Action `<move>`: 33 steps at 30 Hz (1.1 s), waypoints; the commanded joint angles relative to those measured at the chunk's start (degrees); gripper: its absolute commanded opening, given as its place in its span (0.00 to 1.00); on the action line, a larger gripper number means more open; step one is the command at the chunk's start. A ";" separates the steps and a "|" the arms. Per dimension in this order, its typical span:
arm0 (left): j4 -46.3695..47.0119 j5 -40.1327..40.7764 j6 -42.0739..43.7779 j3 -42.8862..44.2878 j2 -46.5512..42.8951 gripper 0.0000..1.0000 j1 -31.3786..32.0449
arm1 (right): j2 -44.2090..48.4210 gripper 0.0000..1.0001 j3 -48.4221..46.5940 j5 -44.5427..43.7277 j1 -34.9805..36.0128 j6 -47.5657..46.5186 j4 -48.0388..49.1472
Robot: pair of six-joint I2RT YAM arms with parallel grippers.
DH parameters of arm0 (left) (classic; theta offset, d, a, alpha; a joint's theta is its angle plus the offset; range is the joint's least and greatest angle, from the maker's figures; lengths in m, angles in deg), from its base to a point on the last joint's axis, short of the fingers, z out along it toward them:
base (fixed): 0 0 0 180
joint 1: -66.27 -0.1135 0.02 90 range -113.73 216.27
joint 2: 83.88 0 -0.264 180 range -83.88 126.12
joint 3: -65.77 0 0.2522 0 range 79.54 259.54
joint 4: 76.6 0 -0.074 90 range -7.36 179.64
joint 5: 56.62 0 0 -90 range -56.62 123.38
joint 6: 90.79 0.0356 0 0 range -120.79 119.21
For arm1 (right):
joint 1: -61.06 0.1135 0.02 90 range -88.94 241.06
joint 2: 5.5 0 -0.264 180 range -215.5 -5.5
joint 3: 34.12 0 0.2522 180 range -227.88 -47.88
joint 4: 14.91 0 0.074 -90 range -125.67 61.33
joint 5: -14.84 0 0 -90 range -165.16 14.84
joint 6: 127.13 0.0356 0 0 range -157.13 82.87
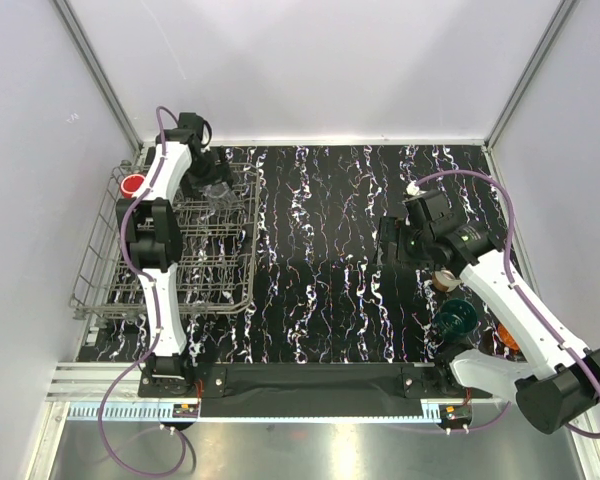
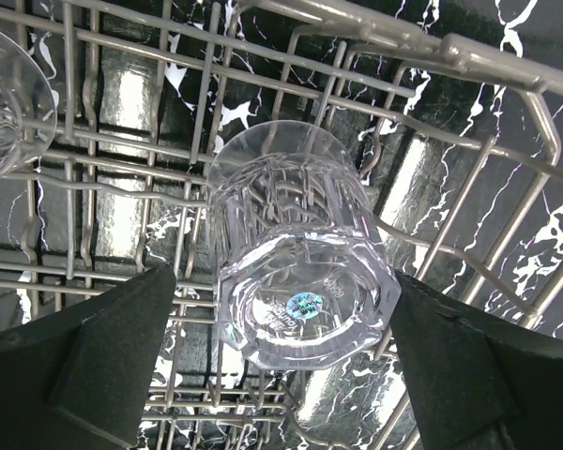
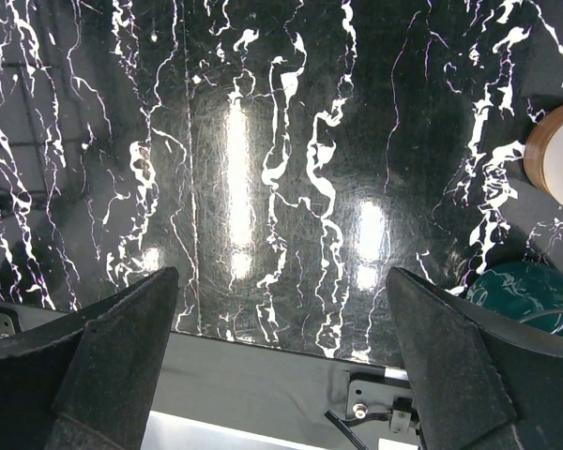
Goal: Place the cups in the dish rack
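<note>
Left end effector (image 2: 283,277), released, straddles a clear cup (image 2: 291,216) in the dish rack (image 2: 469,52) (right end effector (image 3: 281,273) gapes, empty).

2 arms in white shells with black joints, left arm (image 1: 158,270), right arm (image 1: 510,300), thin purple cable (image 1: 467,173) along each, black wedge-shaped fingers (image 2: 94,375)

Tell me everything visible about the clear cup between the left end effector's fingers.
The clear cup looks like transparent faceted plastic or glass, with a small shiny sticker on its base. It sits mouth-down and tilted in the dish rack, base towards the wrist camera, resting on grey wires. The left end effector stands open around it; whether its fingers touch is unclear.
</note>
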State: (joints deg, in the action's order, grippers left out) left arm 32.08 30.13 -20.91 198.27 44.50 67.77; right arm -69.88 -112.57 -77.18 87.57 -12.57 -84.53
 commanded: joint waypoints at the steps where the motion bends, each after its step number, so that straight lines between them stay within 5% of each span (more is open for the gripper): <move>1: 0.79 0.08 0.43 1.49 -3.13 0.99 -0.62 | 1.71 1.00 -0.70 -0.09 0.31 -1.09 0.22; 12: -0.97 3.06 -0.27 0.96 -15.78 0.99 -1.23 | 0.05 1.00 -3.78 -4.48 0.39 -2.58 -2.85; 21: -2.20 0.45 -3.16 -5.69 -36.86 0.99 -1.41 | -1.71 1.00 -7.29 -12.03 0.22 2.60 -6.62; 23: 0.24 -2.10 -4.74 -11.65 -46.66 0.99 -0.53 | -1.89 1.00 -8.08 -15.01 0.39 3.92 -7.33; 30: 12.12 -2.71 -20.19 -54.87 -88.66 0.99 7.90 | -1.80 1.00 -9.23 -21.26 0.13 5.41 -8.21; 33: 10.46 -7.36 -22.68 -60.80 -100.55 0.99 8.35 | -2.50 1.00 -8.97 -24.25 -0.57 5.59 -8.05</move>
State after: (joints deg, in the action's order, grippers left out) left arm 38.72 27.59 -37.24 142.14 -49.27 75.72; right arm -71.96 -119.43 -94.99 87.48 -8.74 -92.05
